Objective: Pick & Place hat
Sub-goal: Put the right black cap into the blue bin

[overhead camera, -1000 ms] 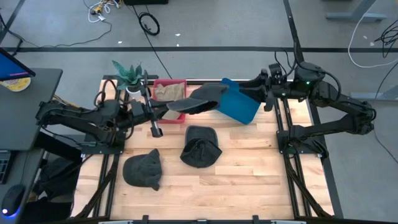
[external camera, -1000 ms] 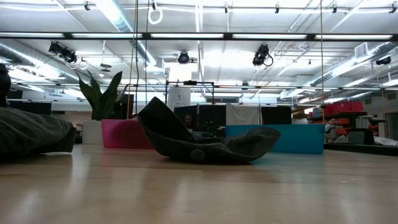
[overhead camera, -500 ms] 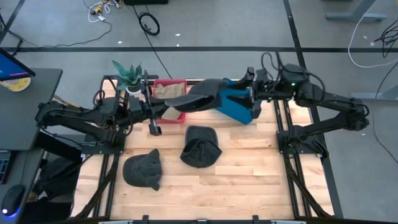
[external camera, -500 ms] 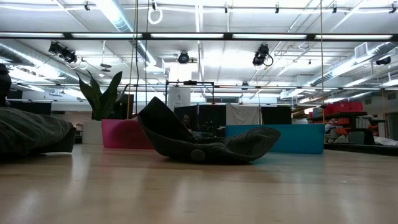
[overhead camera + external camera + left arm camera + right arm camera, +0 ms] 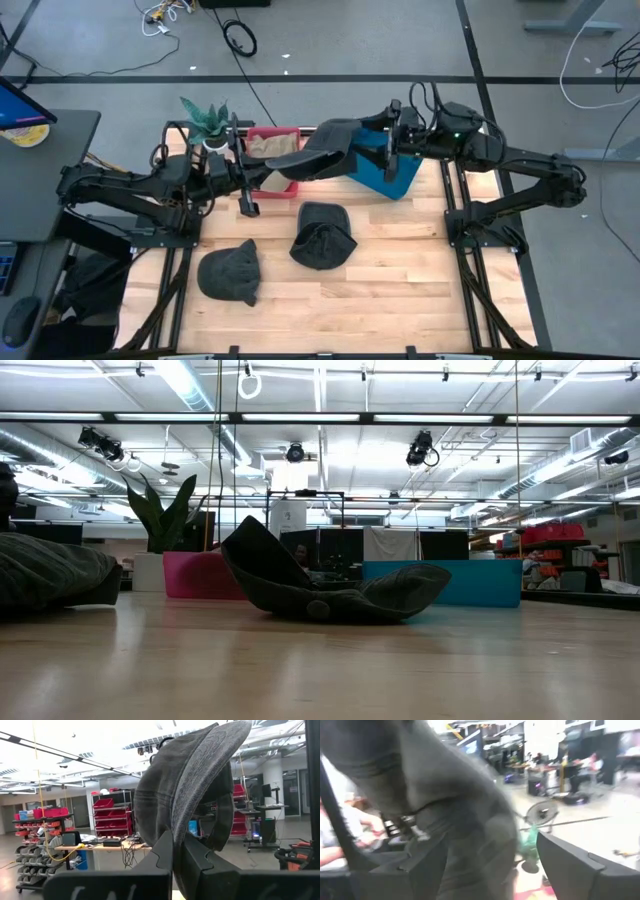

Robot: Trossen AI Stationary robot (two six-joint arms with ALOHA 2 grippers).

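Observation:
A dark grey cap (image 5: 325, 150) hangs in the air over the far part of the table, between the two arms. My left gripper (image 5: 272, 173) is shut on its left end, and the cap fills the left wrist view (image 5: 200, 785). My right gripper (image 5: 387, 146) is open at the cap's right end. In the right wrist view the blurred cap (image 5: 455, 810) shows between its two fingers. Two more dark hats lie on the table, one mid-table (image 5: 322, 235) (image 5: 330, 585) and one near the left (image 5: 230, 272) (image 5: 50, 570). My left gripper pinches an edge of the cap (image 5: 176, 837) between its two shut fingers, coming level from the table's left. The cap is lifted clear and stretches away past the fingertips toward the right arm. My right gripper's fingers stand on either side of the cap; whether they touch it, I cannot tell.
A pink bin (image 5: 275, 152) (image 5: 195, 575) and a blue bin (image 5: 388, 168) (image 5: 450, 582) stand along the far edge under the held cap. A potted plant (image 5: 205, 120) (image 5: 160, 515) stands at the far left. Bare wood lies near the front edge (image 5: 400, 290).
My right gripper has travelled toward the table's left, over the blue bin, until its open fingers reach the cap's free end. The left gripper has kept its hold. The cap's free end has shifted a little toward the far edge.

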